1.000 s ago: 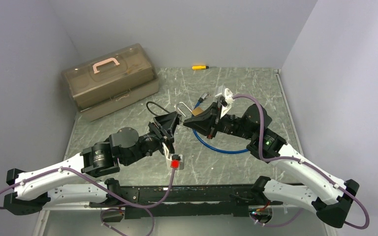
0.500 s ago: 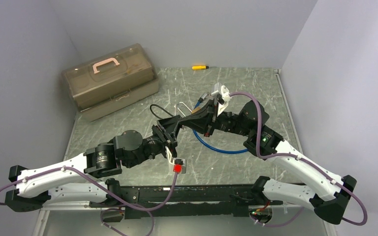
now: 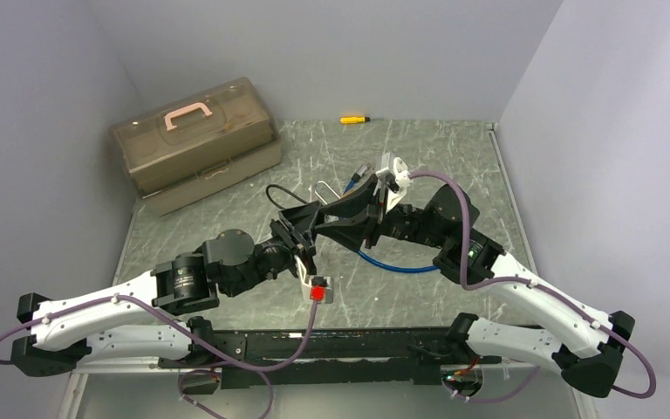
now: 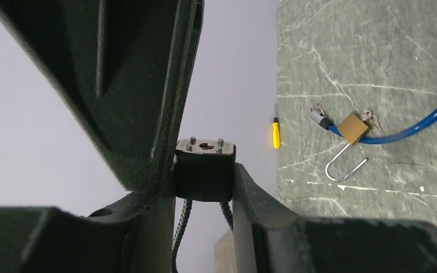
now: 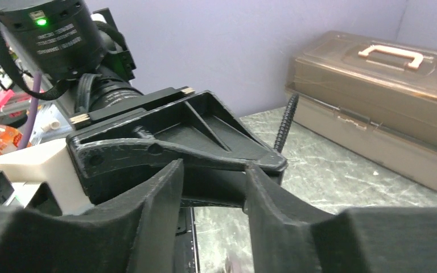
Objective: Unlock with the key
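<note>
From above, the brown toolbox (image 3: 194, 144) with the pink handle sits at the far left of the worktop (image 3: 454, 166). The left tool (image 3: 307, 216) and the right tool (image 3: 330, 218) meet tip to tip well to the right of the toolbox and nearer the arms. A silver shackle (image 3: 323, 188) shows just beyond them. A blue cable (image 3: 401, 267) loops on the side of the tools away from the toolbox, and a yellow screwdriver (image 3: 354, 119) lies by the back wall, right of the toolbox.

On the left wrist camera, the left tool is clamped on a black cable lock (image 4: 205, 165), with the keyhole face turned to the lens (four small pins surround the slot). A finger of the right tool rests against the lock's edge. On the worktop, a brass padlock (image 4: 353, 128) with its shackle swung open lies against the blue cable, and keys (image 4: 370, 118) touch it.

On the right wrist camera, the right tool's fingers (image 5: 148, 216) stand apart, and the left tool's black finger fills the gap beyond them. The lock's twisted black cable (image 5: 285, 122) rises between that finger and the toolbox.
</note>
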